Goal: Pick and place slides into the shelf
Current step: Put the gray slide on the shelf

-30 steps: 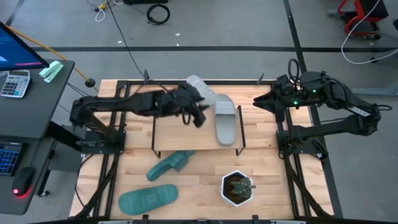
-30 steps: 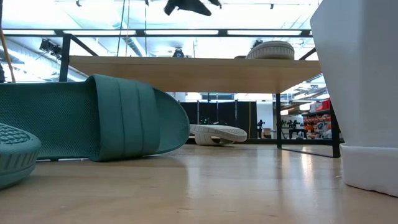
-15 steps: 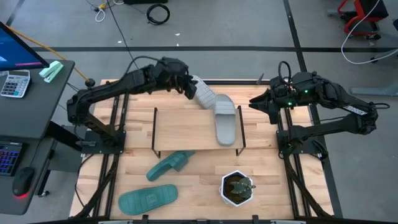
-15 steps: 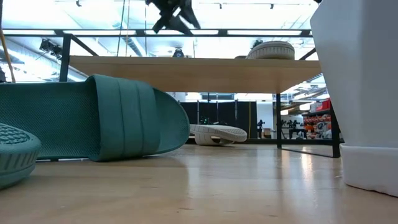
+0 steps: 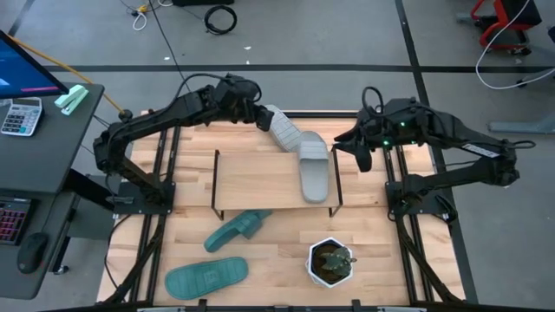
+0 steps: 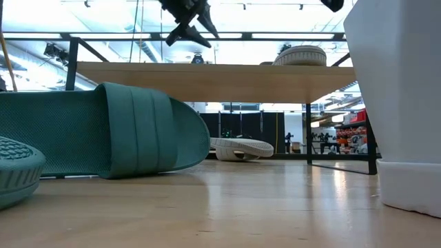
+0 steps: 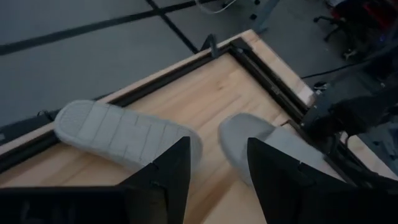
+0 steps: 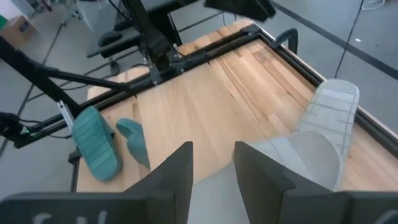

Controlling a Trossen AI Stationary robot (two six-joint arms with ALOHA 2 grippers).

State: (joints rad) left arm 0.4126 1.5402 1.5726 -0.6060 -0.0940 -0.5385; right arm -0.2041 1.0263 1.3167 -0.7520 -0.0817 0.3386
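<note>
A light grey slide (image 5: 314, 171) lies on the right end of the shelf (image 5: 251, 178), strap up. A second grey slide (image 5: 279, 128) lies sole up on the table just behind the shelf's far edge. Two teal slides (image 5: 238, 229) (image 5: 206, 276) rest on the table in front of the shelf. My left gripper (image 5: 258, 119) hangs open in the air over the far end of the sole-up slide (image 7: 118, 134), touching nothing. My right gripper (image 5: 357, 159) hovers open beyond the shelf's right end, with nothing between its fingers (image 8: 174, 174).
A white pot with a small plant (image 5: 331, 262) stands near the front right, large in the low view (image 6: 400, 103). Black frame rails (image 5: 173, 117) edge the wooden table. A desk with a calculator (image 5: 19, 115) stands off the left side.
My left gripper has swung from above the shelf toward the table's far edge and rolled, ending over the sole-up grey slide. My right gripper has moved a little toward the shelf's right end. The slides lie as before.
</note>
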